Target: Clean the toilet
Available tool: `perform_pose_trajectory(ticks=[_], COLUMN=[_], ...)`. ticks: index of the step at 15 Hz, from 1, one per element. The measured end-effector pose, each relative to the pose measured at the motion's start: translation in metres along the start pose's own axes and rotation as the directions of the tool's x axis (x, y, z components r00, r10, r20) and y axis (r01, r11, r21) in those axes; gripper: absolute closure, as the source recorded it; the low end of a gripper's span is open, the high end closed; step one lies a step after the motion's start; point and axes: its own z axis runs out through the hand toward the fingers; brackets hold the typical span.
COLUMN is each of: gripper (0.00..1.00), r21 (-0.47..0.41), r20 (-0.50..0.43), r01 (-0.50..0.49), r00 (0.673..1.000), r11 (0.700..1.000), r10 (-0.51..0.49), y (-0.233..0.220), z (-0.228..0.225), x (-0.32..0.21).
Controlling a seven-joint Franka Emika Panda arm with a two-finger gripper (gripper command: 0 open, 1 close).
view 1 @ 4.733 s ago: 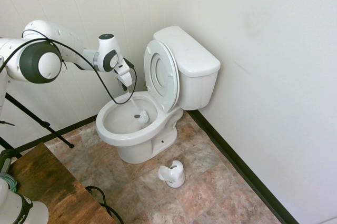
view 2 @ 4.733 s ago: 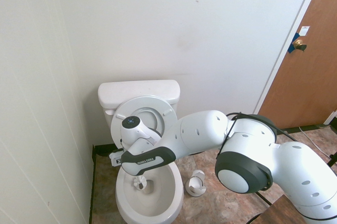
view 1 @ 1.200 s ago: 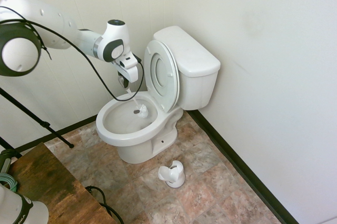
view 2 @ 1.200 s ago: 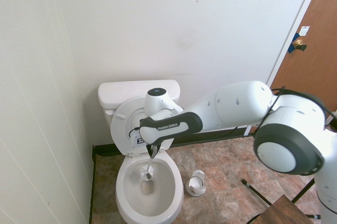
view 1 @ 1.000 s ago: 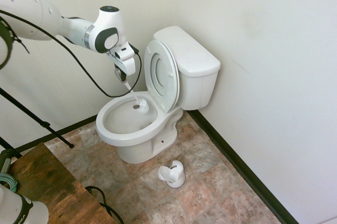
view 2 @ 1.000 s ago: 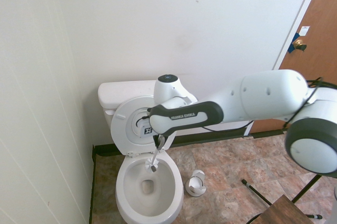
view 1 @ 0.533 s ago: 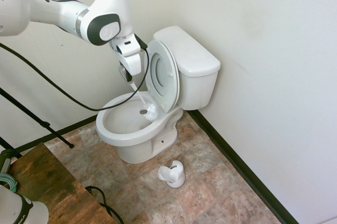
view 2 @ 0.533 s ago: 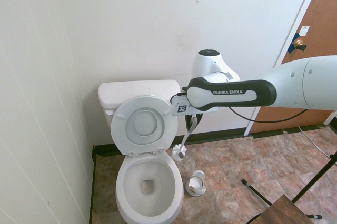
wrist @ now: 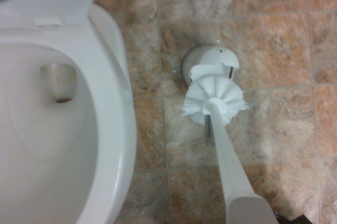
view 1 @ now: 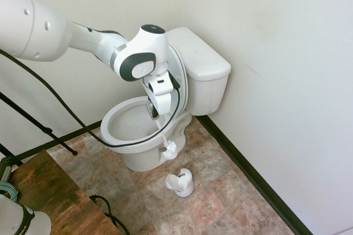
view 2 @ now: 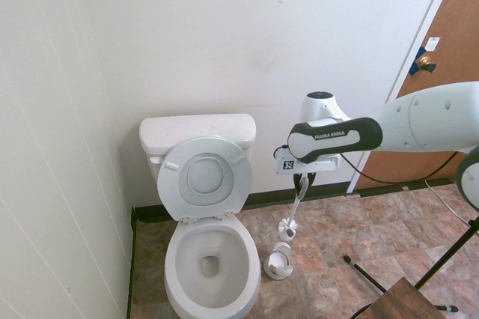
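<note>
White brush holder (view 1: 180,182) on brown tiled floor (view 1: 220,202), beside toilet bowl.

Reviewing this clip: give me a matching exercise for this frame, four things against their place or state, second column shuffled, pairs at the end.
Things:
1. toilet brush
2. brush holder
3. toilet lid
4. gripper

Places or states:
A. raised, leaning against the tank
B. standing on the tiled floor beside the bowl
C. shut on a white handle, pointing down
D. hanging in the air just above the holder, outside the bowl

Pairs: 1-D, 2-B, 3-A, 4-C
</note>
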Motion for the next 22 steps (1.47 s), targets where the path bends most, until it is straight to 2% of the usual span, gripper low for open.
perform_pose_trajectory(ticks=[5, 11, 22], gripper=[1.00, 1.00, 1.00], r21=[-0.063, -0.098, -0.115], r20=[0.050, 0.106, 0.148], r01=[-0.023, -0.054, -0.119], r00=[0.998, 0.992, 0.980], r11=[0.998, 0.994, 0.986], r10=[0.027, 0.065, 0.135], y=[0.001, -0.034, -0.073], z=[0.076, 0.152, 0.253], x=[0.030, 0.056, 0.105])
